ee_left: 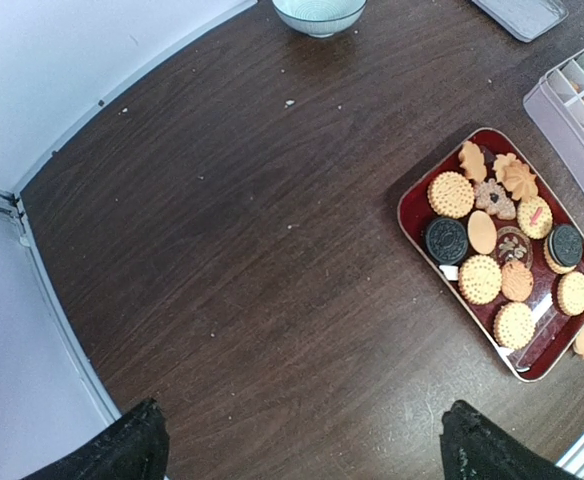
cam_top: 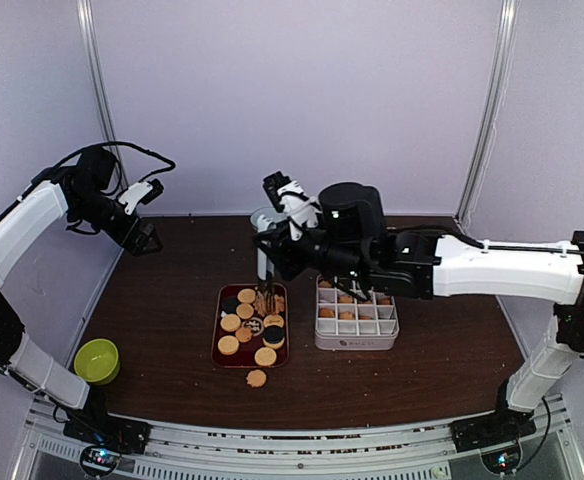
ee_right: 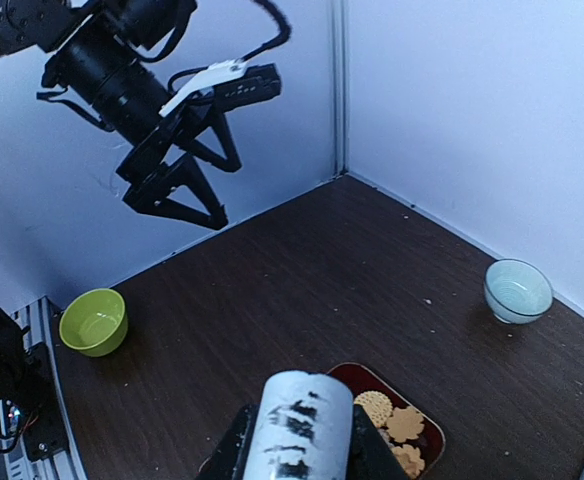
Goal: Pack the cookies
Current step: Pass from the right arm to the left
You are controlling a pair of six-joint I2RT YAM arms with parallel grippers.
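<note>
Several cookies, mostly golden-orange with a few dark ones, lie on a dark red tray. One loose cookie lies on the table just in front of the tray. My right gripper points mostly sideways, well above the far part of the tray; its fingertips are hidden. The right wrist view shows a white-taped part over the tray. My left gripper is open and empty, raised at the far left. The left wrist view shows the cookies and the tray.
A white compartment box holding some cookies stands right of the tray and shows in the left wrist view. A green bowl sits front left. A pale bowl stands at the back. A grey lid lies beyond.
</note>
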